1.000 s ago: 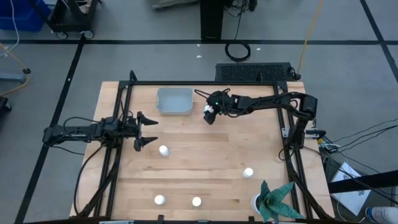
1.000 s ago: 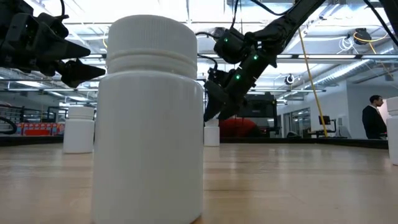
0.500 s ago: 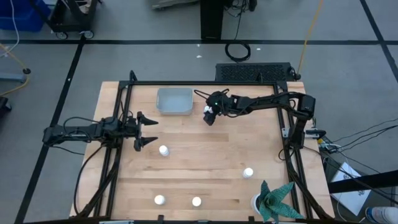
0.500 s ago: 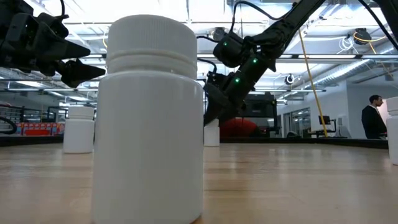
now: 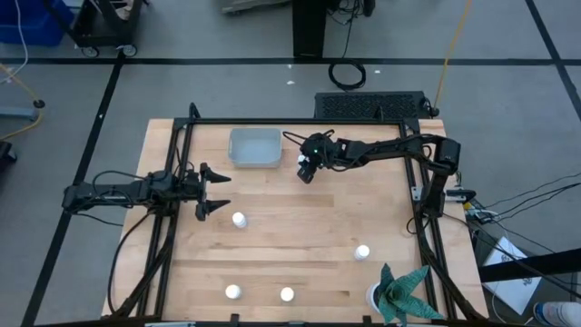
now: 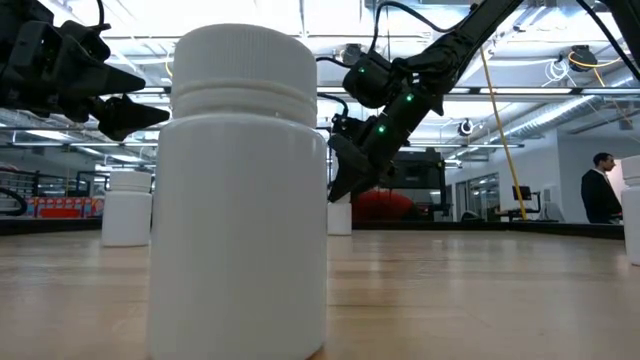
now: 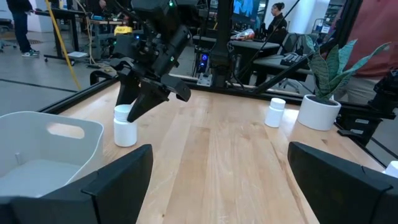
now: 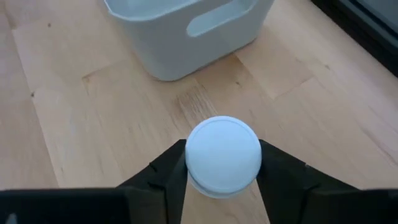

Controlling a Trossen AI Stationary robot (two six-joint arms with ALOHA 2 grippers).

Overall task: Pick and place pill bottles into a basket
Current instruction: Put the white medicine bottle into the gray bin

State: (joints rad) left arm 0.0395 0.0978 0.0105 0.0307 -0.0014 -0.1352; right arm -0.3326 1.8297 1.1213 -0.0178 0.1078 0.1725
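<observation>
My right gripper [image 5: 305, 169] is shut on a small white pill bottle [image 8: 222, 152] that stands on the wood just right of the grey-blue basket [image 5: 255, 147]. It also shows in the left wrist view [image 7: 124, 126] and the low view [image 6: 340, 215]. My left gripper [image 5: 225, 192] hovers open and empty at the table's left side, above and left of a second bottle [image 5: 239, 220], which stands upright on its base. Three more bottles stand upright near the front: one [image 5: 362, 252], another [image 5: 232, 292] and a third [image 5: 287, 294]. My right gripper pinches the bottle at its cap's two opposite sides [image 8: 189, 158] between its two fingers [image 8: 163, 174]. The fingers come slanting down from above and from the table's right. The bottle is upright, and its base appears to rest on the table.
A white pot with a green plant [image 5: 398, 295] stands at the front right corner. A black frame [image 5: 290, 123] runs along the table's far edge and sides. Bare wood lies in the middle of the table. A person [image 6: 600, 190] stands far off in the room.
My right gripper has closed around the bottle beside the basket. The bottle has stayed where it was.
</observation>
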